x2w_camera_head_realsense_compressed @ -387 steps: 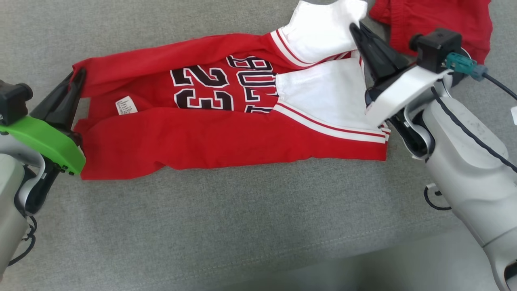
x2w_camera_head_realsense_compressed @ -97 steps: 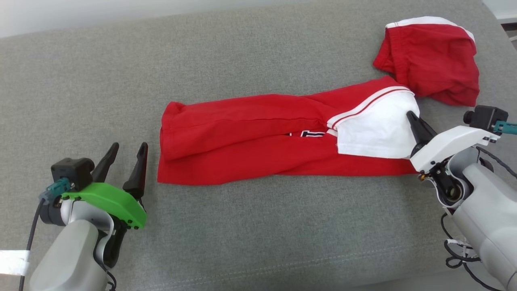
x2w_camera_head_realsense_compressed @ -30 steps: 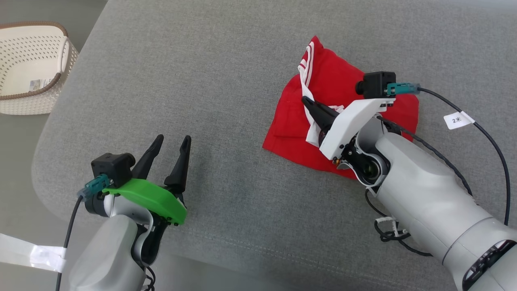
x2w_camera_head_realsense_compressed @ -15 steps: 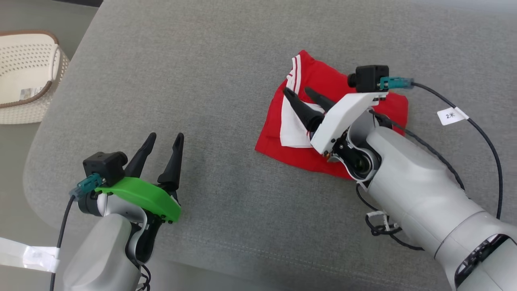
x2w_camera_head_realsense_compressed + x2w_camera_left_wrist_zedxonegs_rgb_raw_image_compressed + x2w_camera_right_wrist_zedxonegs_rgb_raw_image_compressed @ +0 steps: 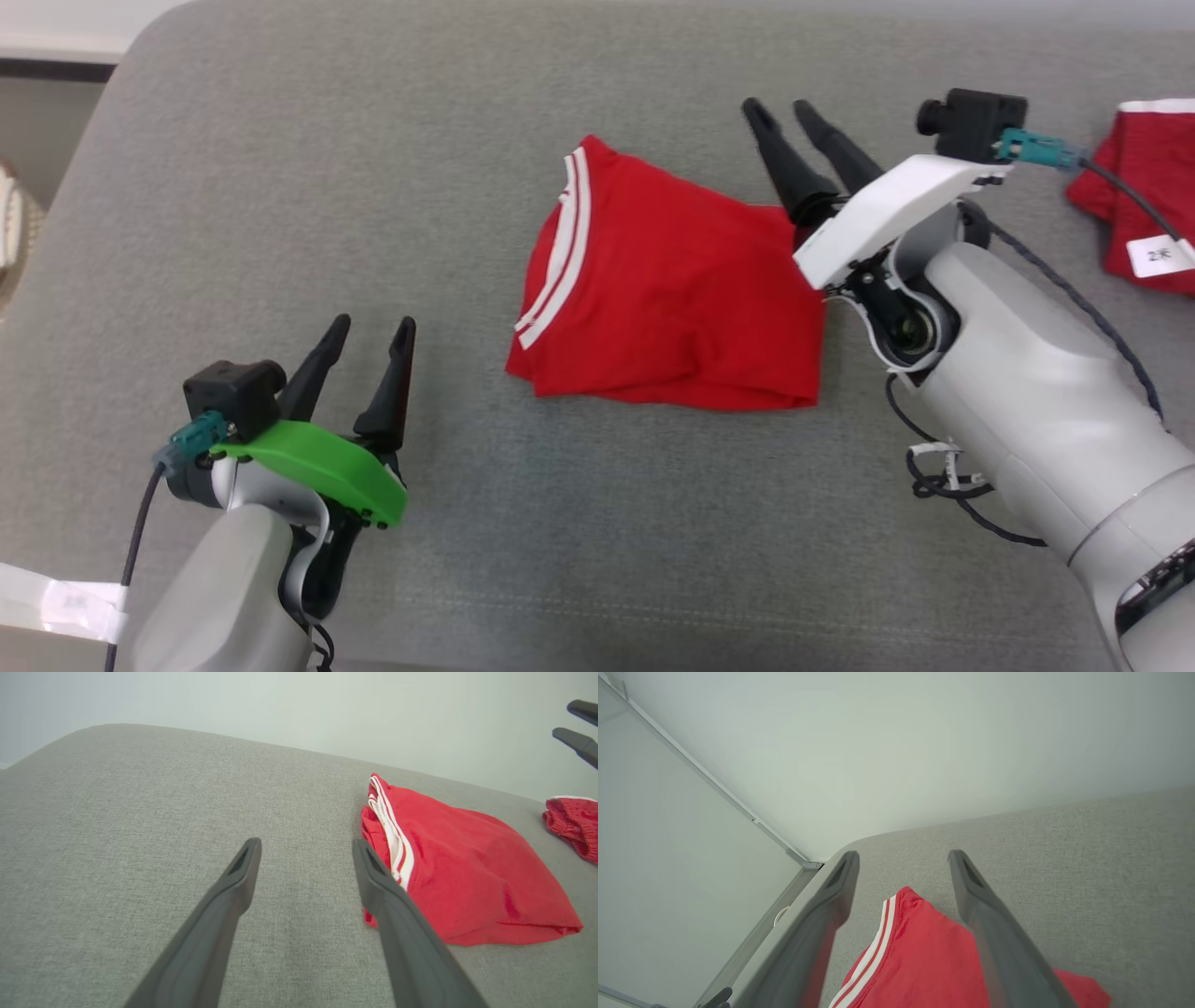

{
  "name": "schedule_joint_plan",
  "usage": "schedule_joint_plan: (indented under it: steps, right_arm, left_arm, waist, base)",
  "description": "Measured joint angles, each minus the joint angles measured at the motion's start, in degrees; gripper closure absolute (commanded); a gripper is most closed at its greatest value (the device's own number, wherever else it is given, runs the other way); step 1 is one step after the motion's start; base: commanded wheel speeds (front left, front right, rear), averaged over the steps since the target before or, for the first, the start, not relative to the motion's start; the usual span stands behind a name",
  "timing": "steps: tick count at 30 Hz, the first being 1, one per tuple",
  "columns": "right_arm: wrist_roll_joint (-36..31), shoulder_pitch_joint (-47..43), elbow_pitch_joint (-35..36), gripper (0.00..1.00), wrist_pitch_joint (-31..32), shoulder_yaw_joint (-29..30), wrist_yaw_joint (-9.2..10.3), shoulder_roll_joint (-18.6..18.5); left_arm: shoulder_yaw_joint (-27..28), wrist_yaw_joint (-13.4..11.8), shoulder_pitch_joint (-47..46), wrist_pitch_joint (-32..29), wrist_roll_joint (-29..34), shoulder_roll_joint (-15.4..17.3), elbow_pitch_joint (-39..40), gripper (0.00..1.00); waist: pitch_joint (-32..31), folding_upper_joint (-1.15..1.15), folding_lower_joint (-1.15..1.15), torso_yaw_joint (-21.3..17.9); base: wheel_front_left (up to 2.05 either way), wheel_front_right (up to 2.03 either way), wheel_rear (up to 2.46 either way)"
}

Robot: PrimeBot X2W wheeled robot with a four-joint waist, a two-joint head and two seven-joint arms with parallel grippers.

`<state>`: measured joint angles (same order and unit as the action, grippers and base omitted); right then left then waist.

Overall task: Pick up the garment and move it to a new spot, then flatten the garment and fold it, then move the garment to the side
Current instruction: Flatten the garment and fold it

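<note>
The garment [image 5: 667, 289] is a red jersey with white stripes along one edge, folded into a compact packet on the grey cushion [image 5: 373, 140]. It also shows in the left wrist view as the garment [image 5: 467, 877] and in the right wrist view as the garment [image 5: 920, 956]. My right gripper [image 5: 782, 110] hangs open just past the packet's far right corner, lifted off the cloth, with nothing between its fingers. My left gripper [image 5: 370, 328] is open and empty near the front left, a short way left of the packet.
A second red garment [image 5: 1144, 205] with a white band lies at the right edge of the cushion, also seen as the second red garment [image 5: 572, 823] in the left wrist view. The cushion's rounded left end and a pale wall lie beyond.
My right gripper, open over the folded garment a second ago, has lifted up and away from it. The packet now lies free. The head camera has shifted.
</note>
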<state>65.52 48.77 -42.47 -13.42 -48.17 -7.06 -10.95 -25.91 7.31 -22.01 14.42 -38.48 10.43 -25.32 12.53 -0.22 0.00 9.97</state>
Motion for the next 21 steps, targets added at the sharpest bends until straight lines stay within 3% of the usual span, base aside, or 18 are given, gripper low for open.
schedule_joint_plan:
  steps: [7, 21]
  right_arm:
    - [-0.1, -4.2, 1.6, 0.00, -0.7, 1.6, 0.00, -2.4]
    - [-1.3, -13.7, 5.4, 0.00, -0.8, 5.7, 0.00, -4.5]
  left_arm:
    - [-2.9, 0.0, 2.3, 0.0, 0.2, -0.1, -0.2, 0.00]
    - [-1.9, -0.4, 2.4, 0.0, 4.2, 0.4, 0.5, 0.00]
  waist:
    - [-1.2, 0.00, 0.00, -5.0]
    - [-4.1, 0.00, 0.00, -12.4]
  base:
    - [0.00, 0.00, 0.00]
    - [0.00, 0.00, 0.00]
